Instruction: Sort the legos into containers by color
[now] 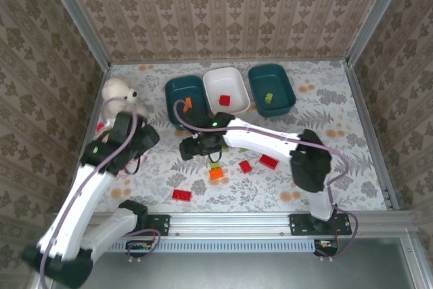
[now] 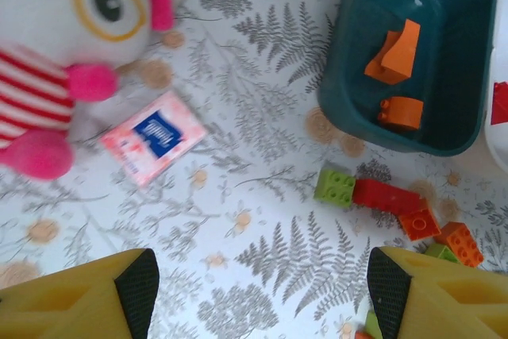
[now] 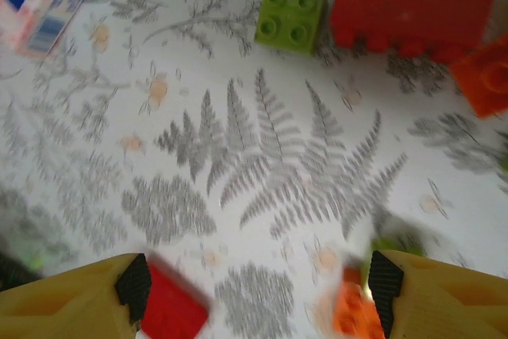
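At the back stand three tubs: a teal one (image 1: 177,99) holding orange bricks (image 2: 394,55), a white one (image 1: 238,79) with a red brick (image 1: 224,100), and a teal one (image 1: 284,86) with a green brick (image 1: 268,98). My left gripper (image 1: 144,139) (image 2: 262,295) hangs open over bare cloth. My right gripper (image 1: 192,148) (image 3: 258,295) is open and low over the table, a red brick (image 3: 171,313) by its left finger and an orange brick (image 3: 353,317) by its right. Ahead of it lie a green brick (image 3: 290,15) and a long red brick (image 3: 409,17).
A white plush toy (image 1: 120,94) and a pink tissue pack (image 2: 155,136) sit at the left. Loose bricks lie mid-table: orange (image 1: 216,172), red (image 1: 245,166), red (image 1: 268,161), red (image 1: 181,195). Metal frame rails edge the table.
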`<state>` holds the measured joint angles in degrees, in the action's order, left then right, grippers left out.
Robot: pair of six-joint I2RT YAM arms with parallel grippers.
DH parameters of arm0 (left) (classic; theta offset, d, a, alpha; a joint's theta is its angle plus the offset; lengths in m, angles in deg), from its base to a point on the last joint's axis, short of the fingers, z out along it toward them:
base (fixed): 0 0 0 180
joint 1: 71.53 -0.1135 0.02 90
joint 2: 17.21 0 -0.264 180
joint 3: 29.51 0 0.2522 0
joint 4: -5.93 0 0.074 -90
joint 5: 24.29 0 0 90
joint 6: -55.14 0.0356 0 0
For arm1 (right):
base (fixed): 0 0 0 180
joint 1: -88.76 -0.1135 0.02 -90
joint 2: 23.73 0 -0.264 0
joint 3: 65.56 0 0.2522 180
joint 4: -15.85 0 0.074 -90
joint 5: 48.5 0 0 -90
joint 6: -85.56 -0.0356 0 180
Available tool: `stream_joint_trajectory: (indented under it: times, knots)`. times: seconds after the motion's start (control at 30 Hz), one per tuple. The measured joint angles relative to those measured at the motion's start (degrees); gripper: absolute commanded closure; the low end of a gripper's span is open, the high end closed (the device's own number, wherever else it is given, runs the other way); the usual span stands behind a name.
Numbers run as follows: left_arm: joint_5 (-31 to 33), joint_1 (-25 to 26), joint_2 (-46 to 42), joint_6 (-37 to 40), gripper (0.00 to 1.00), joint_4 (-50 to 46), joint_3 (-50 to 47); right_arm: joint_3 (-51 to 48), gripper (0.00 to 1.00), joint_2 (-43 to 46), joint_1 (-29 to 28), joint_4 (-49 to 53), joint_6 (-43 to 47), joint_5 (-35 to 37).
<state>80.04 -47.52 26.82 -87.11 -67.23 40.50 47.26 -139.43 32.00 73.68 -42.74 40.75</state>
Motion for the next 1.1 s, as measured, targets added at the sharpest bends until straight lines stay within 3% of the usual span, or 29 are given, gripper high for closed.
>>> stream_joint_trajectory:
  times: [0.13, 0.33, 0.8, 1.1]
  knots:
    - [0.6, 0.0, -10.4, -1.7, 0.27, -4.8, -1.6, 8.7, 0.23, -9.0, -0.6, 1.2, -4.4, 2.4]
    - [0.0, 0.0, -15.6, -2.2, 0.28, -8.7, -2.3, 15.8, 0.24, -17.2, -1.2, 2.1, -9.3, 6.7]
    - [-2.8, 0.0, -16.8, -1.5, 0.28, -8.9, -2.3, 25.9, 0.35, -27.1, -0.8, 4.6, -11.4, 12.5]
    - [-4.0, 0.0, -16.5, -0.7, 0.28, -8.3, -2.3, 26.9, 0.55, -27.7, 0.3, 5.5, -10.8, 12.8]
